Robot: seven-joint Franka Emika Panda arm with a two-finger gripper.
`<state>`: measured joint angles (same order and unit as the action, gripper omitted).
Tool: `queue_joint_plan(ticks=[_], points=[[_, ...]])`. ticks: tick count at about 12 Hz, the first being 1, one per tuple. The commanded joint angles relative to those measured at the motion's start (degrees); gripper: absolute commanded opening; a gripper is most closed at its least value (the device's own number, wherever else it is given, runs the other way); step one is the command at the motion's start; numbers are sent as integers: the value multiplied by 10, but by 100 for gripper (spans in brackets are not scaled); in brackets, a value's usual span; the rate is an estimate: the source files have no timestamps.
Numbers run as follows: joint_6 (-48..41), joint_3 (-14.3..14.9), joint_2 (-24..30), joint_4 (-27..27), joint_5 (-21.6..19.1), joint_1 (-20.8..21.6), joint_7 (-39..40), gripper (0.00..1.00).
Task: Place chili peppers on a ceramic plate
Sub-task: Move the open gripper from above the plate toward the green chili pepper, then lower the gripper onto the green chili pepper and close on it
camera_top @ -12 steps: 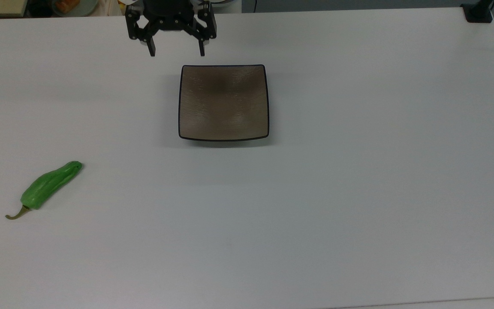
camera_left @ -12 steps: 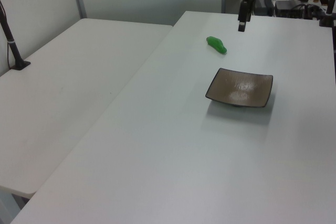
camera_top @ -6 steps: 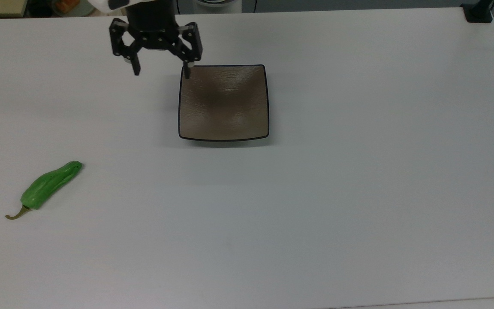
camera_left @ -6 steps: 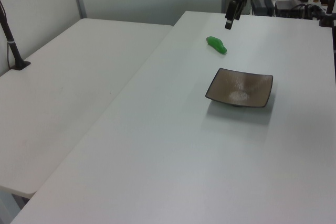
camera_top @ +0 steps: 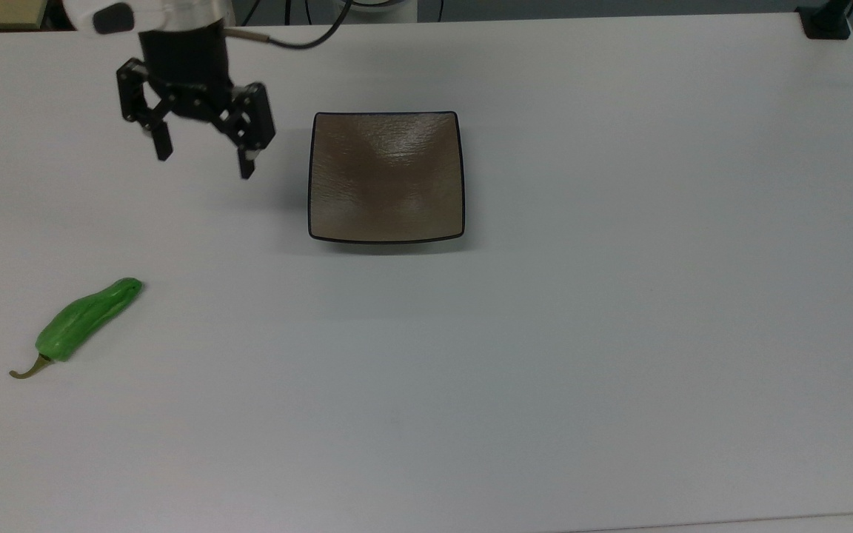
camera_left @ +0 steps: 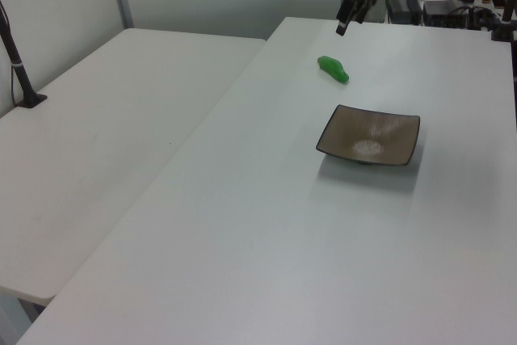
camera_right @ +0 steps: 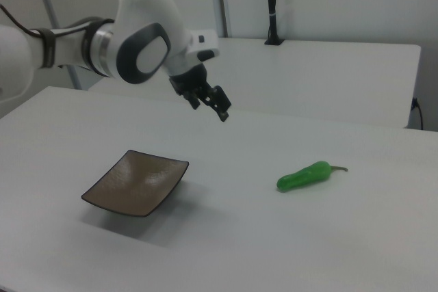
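White table is lying bare around me as I am hovering my spread, empty gripper beside the ceramic plate, needing next to reach the distant chili pepper.

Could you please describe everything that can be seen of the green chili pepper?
The chili pepper is bright green, glossy and elongated, with a thin curved olive-brown stem at the end nearer the top view's lower left. It lies flat and slantwise on the white table, alone, well apart from the ceramic plate. Nothing but the table touches it; the open gripper hangs in the air above the table, away from it.
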<state>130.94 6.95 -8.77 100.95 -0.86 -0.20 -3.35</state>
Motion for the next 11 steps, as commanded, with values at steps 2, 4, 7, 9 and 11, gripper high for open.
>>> queue_joint_plan(ticks=[2,4,7,9,11], points=[[125,31,-59,0,14,-8,-91,100],[155,37,-82,-10,13,-13,-134,100],[227,45,-149,-45,18,-25,-227,100],[267,46,-182,-59,25,-43,-253,100],[307,46,-220,-74,26,-59,-253,100]])
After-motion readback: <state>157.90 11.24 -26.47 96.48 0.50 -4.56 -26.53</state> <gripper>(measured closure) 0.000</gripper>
